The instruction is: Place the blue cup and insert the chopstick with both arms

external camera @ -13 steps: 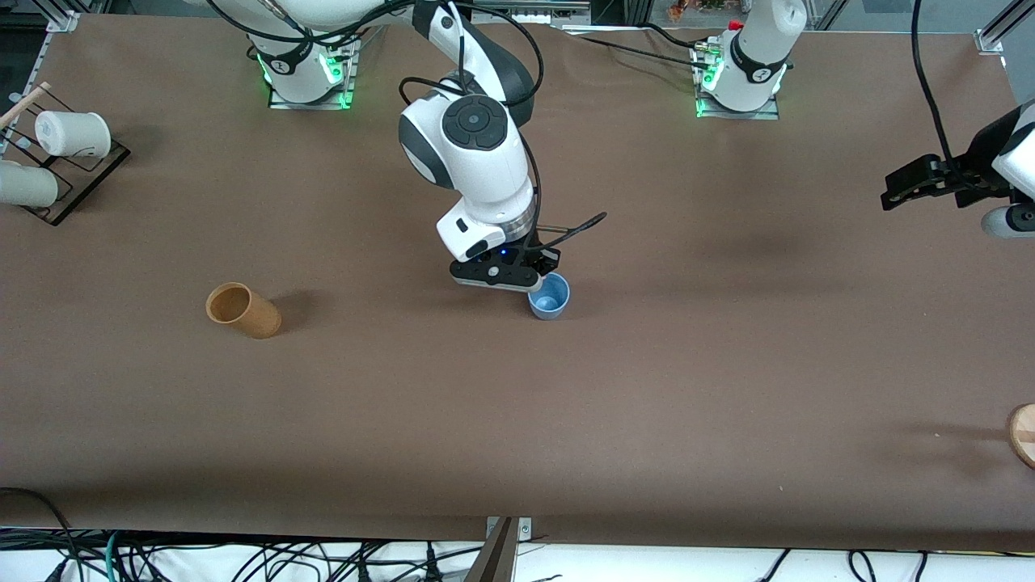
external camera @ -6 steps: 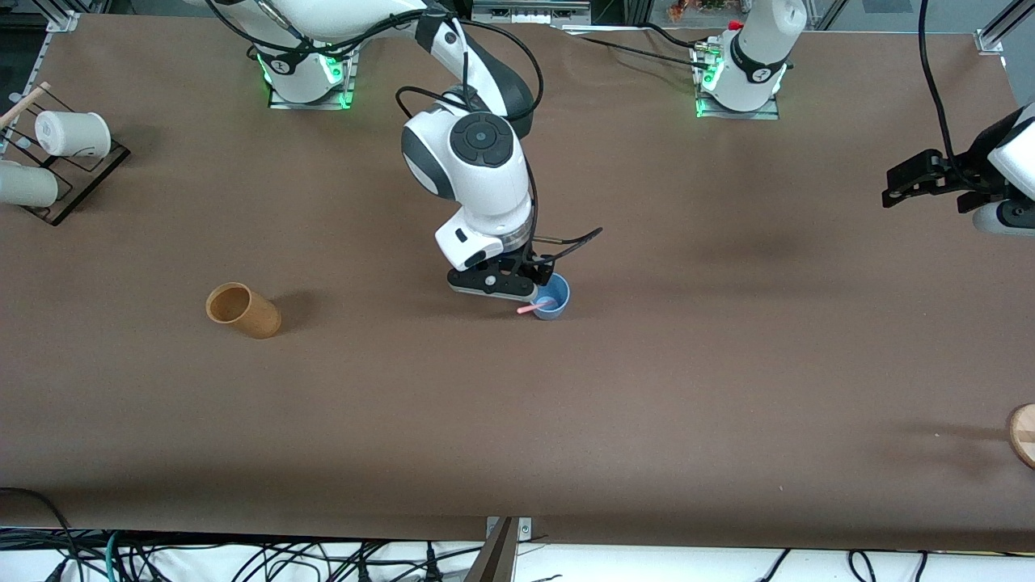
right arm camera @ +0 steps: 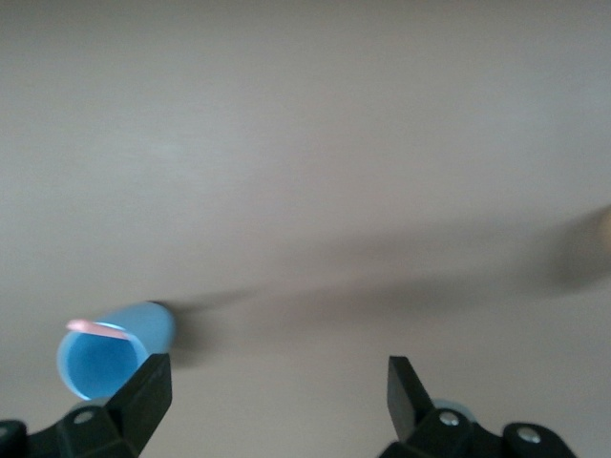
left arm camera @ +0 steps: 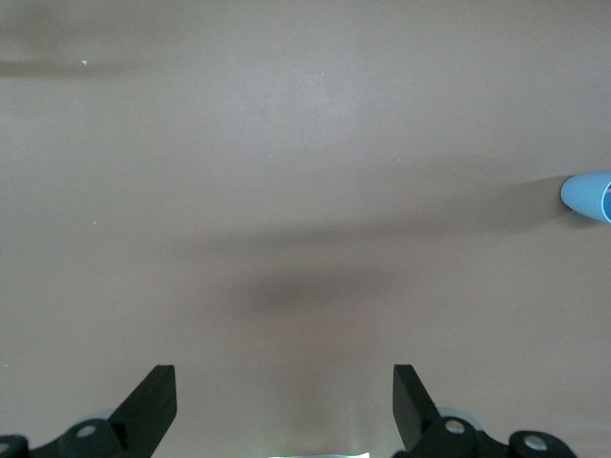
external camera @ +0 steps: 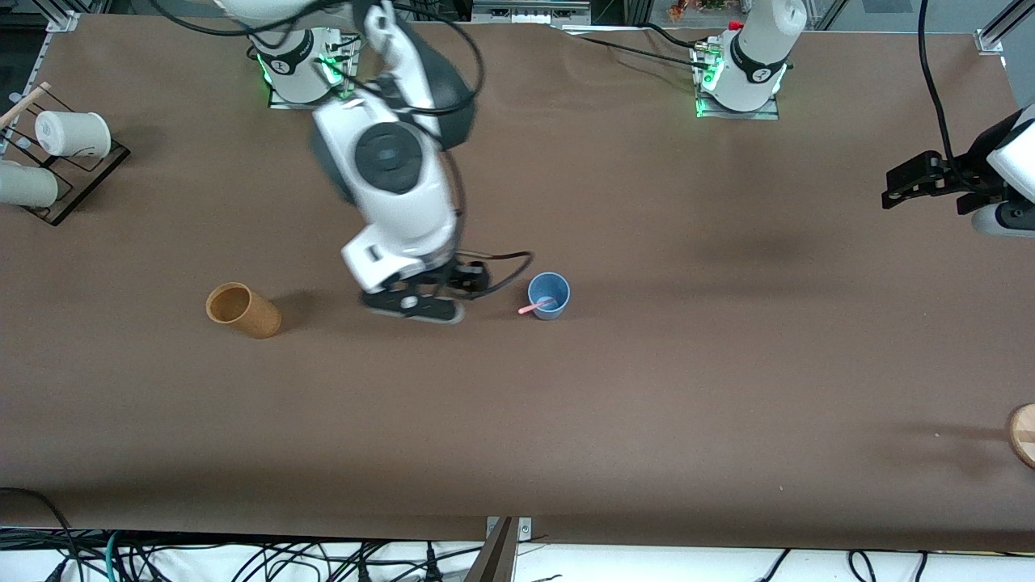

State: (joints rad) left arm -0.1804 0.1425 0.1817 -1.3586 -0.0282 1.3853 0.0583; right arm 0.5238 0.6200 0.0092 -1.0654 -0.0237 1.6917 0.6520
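In the middle of the table the blue cup (external camera: 549, 296) stands up with the pink chopstick (external camera: 534, 307) leaning in it. The right gripper (external camera: 420, 305), fingers apart and empty, should lift away without bumping it. The left gripper (external camera: 910, 184) waits, fingers apart.

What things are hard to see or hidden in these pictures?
- Thin pale-pink chopstick: front view, its lower end is hidden inside the small light-blue cup.
- Round wooden thing: front view, cut off by the picture's edge.
- Right gripper: front view, smeared by motion blur.
- Light-blue cup: left wrist view, cut off by the edge.
- Left gripper: left wrist view, only the fingertips show.
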